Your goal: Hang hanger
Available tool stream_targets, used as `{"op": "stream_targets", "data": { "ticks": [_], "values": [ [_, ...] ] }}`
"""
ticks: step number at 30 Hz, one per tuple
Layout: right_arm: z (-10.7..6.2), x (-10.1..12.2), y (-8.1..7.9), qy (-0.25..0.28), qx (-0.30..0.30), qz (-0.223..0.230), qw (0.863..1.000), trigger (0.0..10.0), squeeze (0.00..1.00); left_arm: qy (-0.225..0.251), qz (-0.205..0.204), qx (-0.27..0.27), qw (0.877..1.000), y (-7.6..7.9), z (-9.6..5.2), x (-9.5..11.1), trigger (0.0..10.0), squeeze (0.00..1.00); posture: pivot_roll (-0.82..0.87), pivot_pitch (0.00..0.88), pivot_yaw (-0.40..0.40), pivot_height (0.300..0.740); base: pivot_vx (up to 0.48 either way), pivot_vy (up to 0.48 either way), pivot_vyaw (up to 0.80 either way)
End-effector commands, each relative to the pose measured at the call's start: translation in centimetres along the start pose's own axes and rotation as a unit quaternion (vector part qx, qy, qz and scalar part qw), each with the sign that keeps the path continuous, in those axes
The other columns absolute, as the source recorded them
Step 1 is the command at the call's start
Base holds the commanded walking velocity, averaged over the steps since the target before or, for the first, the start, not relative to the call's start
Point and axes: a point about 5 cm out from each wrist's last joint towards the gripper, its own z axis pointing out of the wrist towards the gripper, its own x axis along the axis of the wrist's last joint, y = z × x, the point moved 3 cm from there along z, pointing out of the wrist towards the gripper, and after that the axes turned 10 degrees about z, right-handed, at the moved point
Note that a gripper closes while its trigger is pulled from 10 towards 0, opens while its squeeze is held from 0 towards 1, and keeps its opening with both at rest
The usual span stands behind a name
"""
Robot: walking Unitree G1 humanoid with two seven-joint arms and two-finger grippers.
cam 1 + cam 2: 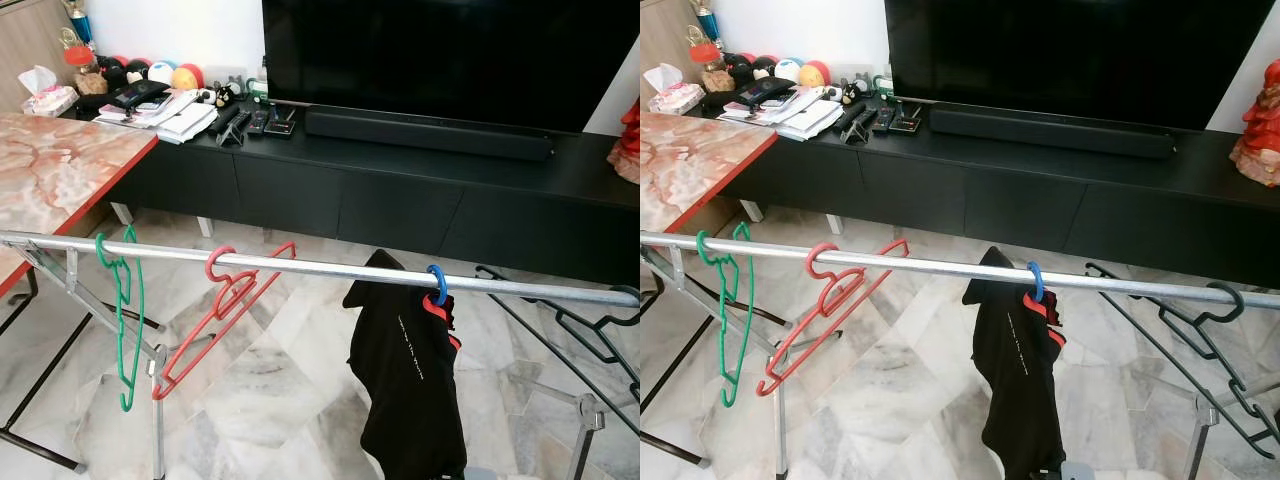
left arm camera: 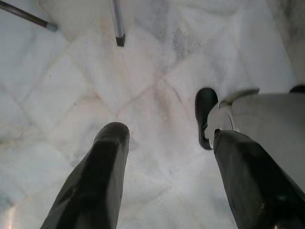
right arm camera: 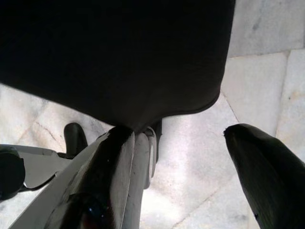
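Judging from how things lie, the hanging looks done: the blue hanger (image 1: 437, 283) is hooked over the rail (image 1: 300, 266) at about 5 o'clock in the head view, carrying a black garment (image 1: 405, 375) that droops below it. To finish well, the arms should come away without snagging that cloth.

Going by size, the TV (image 1: 450, 55) fills 12 to 2 o'clock above a long black cabinet (image 1: 400, 200), with a soundbar (image 1: 428, 132) along its top. A marble table (image 1: 55, 165) sits at 9 o'clock. On the rail, a red hanger (image 1: 222, 305) tilts at 7 o'clock, a green hanger (image 1: 122, 320) hangs at 8 o'clock, and black hangers (image 1: 1200, 325) crowd 4 o'clock, leaving little room on that side.

The left gripper (image 2: 167, 176) points at the marble floor (image 2: 152, 71), its 2 fingers spread and empty. The right gripper (image 3: 190, 167) sits just under the garment's hem, also spread, holding nothing.
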Motion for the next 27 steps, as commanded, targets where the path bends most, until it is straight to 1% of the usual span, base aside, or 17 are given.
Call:
{"op": "stream_targets", "data": {
  "ticks": [1, 2, 5, 10, 12, 15, 19, 25, 27],
  "values": [
    [-0.1, -0.5, 0.2, -0.005, -0.006, 0.014, 1.000, 10.0, 0.00, 0.001, 0.004, -0.001, 1.000, 0.1, 0.3, 0.2, 10.0, 0.00, 0.02, 0.132, -0.024, 0.740, -0.281, 0.000, 0.00],
    [-0.1, -0.5, 0.2, -0.005, -0.007, 0.014, 1.000, 10.0, 0.00, 0.006, 0.006, -0.004, 1.000, 0.3, 0.7, 0.9, 10.0, 0.00, 0.02, 0.131, -0.026, 0.740, -0.266, 0.000, 0.00],
    [-0.1, -0.5, 0.2, -0.005, -0.007, 0.013, 1.000, 10.0, 0.00, 0.015, 0.012, -0.007, 1.000, 0.6, 1.0, 1.8, 10.0, 0.00, 0.01, 0.129, -0.023, 0.740, -0.266, 0.000, 0.00],
    [-0.1, -0.5, 0.2, -0.004, -0.007, 0.016, 1.000, 10.0, 0.00, 0.018, 0.017, -0.011, 1.000, 0.9, 1.3, 2.5, 10.0, 0.00, 0.00, 0.130, -0.020, 0.740, -0.275, 0.000, 0.00],
    [-0.1, -0.6, 0.2, -0.004, -0.009, 0.017, 1.000, 10.0, 0.00, 0.020, 0.009, -0.010, 1.000, 1.1, 1.4, 2.6, 10.0, 0.00, 0.00, 0.131, -0.018, 0.740, -0.287, 0.000, 0.00],
    [-0.1, -0.6, 0.2, -0.004, -0.009, 0.017, 1.000, 10.0, 0.00, 0.016, 0.010, -0.012, 1.000, 1.6, 1.5, 2.4, 10.0, 0.00, 0.00, 0.131, -0.018, 0.740, -0.267, 0.000, 0.00],
    [-0.1, -0.6, 0.2, -0.004, -0.009, 0.018, 1.000, 10.0, 0.00, -0.001, 0.012, -0.005, 1.000, 1.8, 1.4, 1.6, 10.0, 0.00, 0.00, 0.132, -0.021, 0.740, 0.000, 0.000, 0.00],
    [-0.1, -0.7, 0.3, -0.004, -0.012, 0.017, 1.000, 10.0, 0.00, -0.007, 0.006, -0.011, 1.000, 2.1, 1.3, 1.1, 10.0, 0.00, 0.00, 0.135, -0.023, 0.740, 0.000, 0.000, 0.00],
    [-0.1, -0.7, 0.3, -0.006, -0.012, 0.015, 1.000, 10.0, 0.00, -0.006, 0.007, -0.011, 1.000, 2.1, 1.3, 1.1, 10.0, 0.00, 0.00, 0.135, -0.024, 0.740, 0.000, 0.000, -0.80]
  ]
}}
